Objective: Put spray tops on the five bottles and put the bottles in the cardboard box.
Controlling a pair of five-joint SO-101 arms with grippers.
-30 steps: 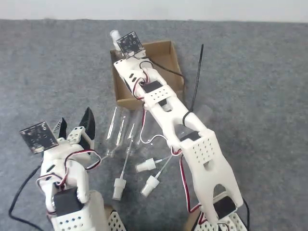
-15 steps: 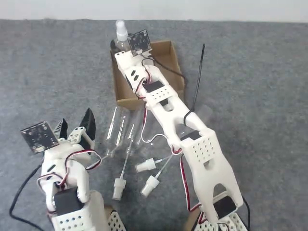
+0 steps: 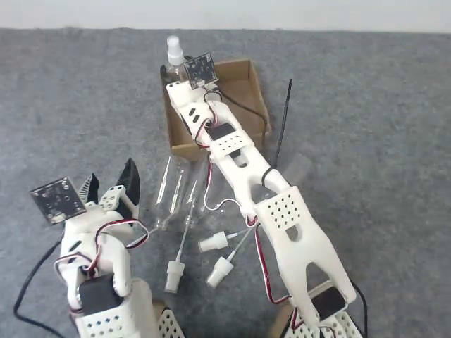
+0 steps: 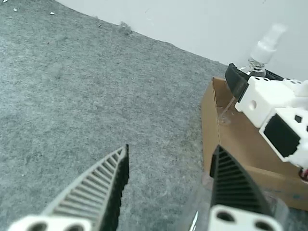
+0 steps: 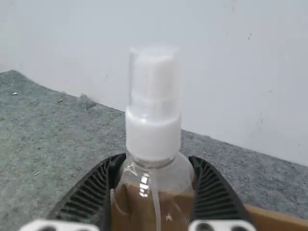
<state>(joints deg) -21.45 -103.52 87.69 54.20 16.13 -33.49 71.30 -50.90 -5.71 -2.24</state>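
As the high view has it, my right arm is stretched over the cardboard box [image 3: 254, 95]. My right claw [image 3: 176, 70] sits at its far corner, clenched on a bottle [image 3: 175, 60] that stands upright with its spray top [image 3: 173, 46] on. Can't tell if the base touches the box floor. My left claw [image 3: 111, 169] hangs over the grey tabletop [image 3: 366, 155], well short of the box, spread wide, nothing in it. Between my arms are two bare bottles [image 3: 168, 189] lying side by side, and nearer my bases three loose spray tops [image 3: 213, 243] with dip tubes. One more clear bottle [image 3: 299, 166] lies on the other side of the right arm, by a black cable [image 3: 282, 134].

Left wrist view: left claw [image 4: 168, 168] released, fingers [image 4: 233, 185] well apart over the tabletop [image 4: 72, 96]. Cardboard box [image 4: 216, 120] sits just beyond one finger. Right claw [image 4: 238, 82] is farther off at the box corner, spray top [image 4: 264, 45] sticking up above it.

Right wrist view: right claw [image 5: 153, 192] grasping the bottle [image 5: 153, 180] at the shoulder, a finger touching each side. Spray top [image 5: 153, 120] upright, white collar, clear cap. Brown of the cardboard box [image 5: 274, 221] shows through the clear body.
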